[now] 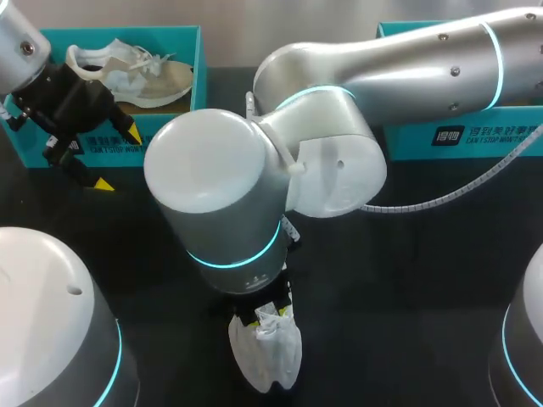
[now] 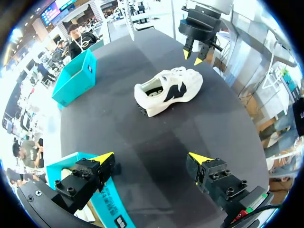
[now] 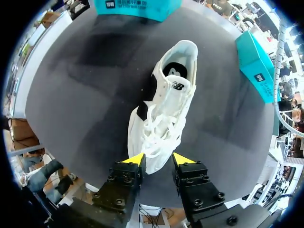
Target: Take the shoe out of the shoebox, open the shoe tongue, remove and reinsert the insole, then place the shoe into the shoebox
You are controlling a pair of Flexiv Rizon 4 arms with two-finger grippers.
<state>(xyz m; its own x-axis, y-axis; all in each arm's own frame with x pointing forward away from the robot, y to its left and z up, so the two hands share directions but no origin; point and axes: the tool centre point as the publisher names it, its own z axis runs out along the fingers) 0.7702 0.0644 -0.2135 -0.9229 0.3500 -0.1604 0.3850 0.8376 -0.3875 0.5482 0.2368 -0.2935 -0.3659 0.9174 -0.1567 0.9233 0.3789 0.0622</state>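
Right end effector (image 3: 158, 159) hangs over the toe of the white shoe (image 3: 164, 109), fingers narrowly parted, gripping nothing. Shoe stands on its sole on the black surface (image 3: 80, 95). Left end effector (image 2: 152, 157) is spread wide, holding nothing, at the front wall of the teal shoebox (image 1: 198, 76), which contains a second shoe (image 1: 136, 72).

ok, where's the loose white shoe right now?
The shoe sits on the black table, head view lower middle, toe under the right gripper, apart from both teal shoeboxes.

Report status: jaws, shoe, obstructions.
Left jaw open, right partly closed. Right over shoe toe, not gripping; left by shoebox. Shoe upright on table. Nothing blocking.
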